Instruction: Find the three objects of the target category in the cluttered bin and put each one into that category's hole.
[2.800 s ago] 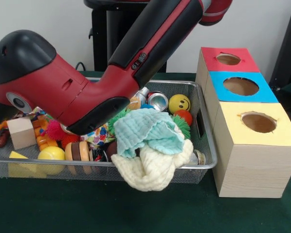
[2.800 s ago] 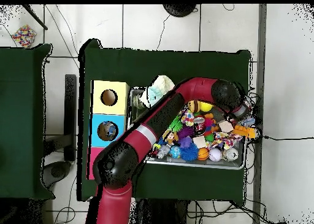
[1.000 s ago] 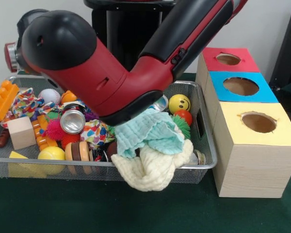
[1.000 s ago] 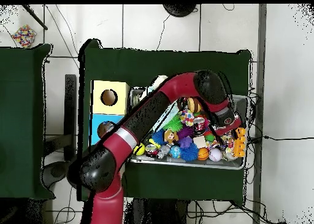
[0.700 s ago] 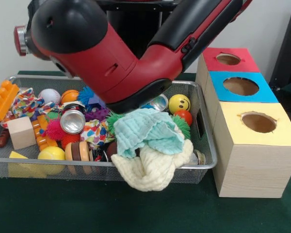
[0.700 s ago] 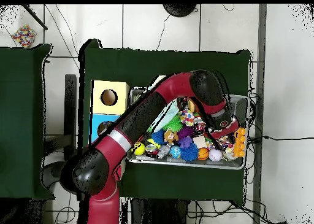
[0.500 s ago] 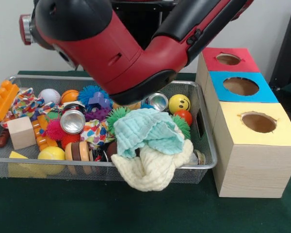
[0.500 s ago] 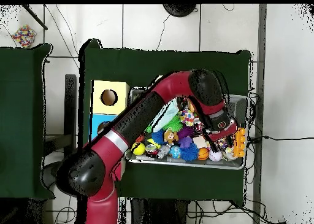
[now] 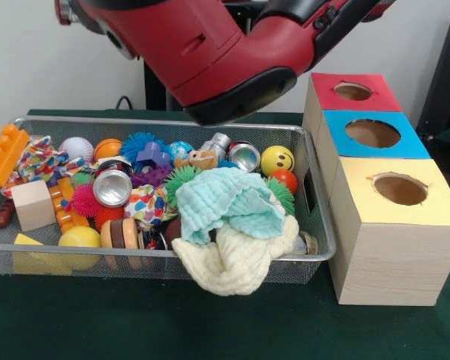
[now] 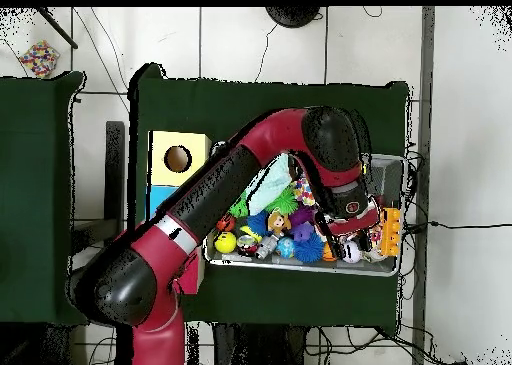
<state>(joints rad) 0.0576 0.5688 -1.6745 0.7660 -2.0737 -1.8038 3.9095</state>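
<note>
The red arm [image 9: 210, 52] hangs above the cluttered wire bin [image 9: 315, 225]; I cannot tell the claw's state.

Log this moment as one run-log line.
arm: raised above wire bin | gripper: unclear | cloths: draped over front rim | holes: nothing visible inside

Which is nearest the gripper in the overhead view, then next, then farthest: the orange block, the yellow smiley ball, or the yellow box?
1. Orange block, at the bin's right end, beside the gripper.
2. Yellow smiley ball, bin's left end.
3. Yellow box, outside the bin, farther left.
</note>
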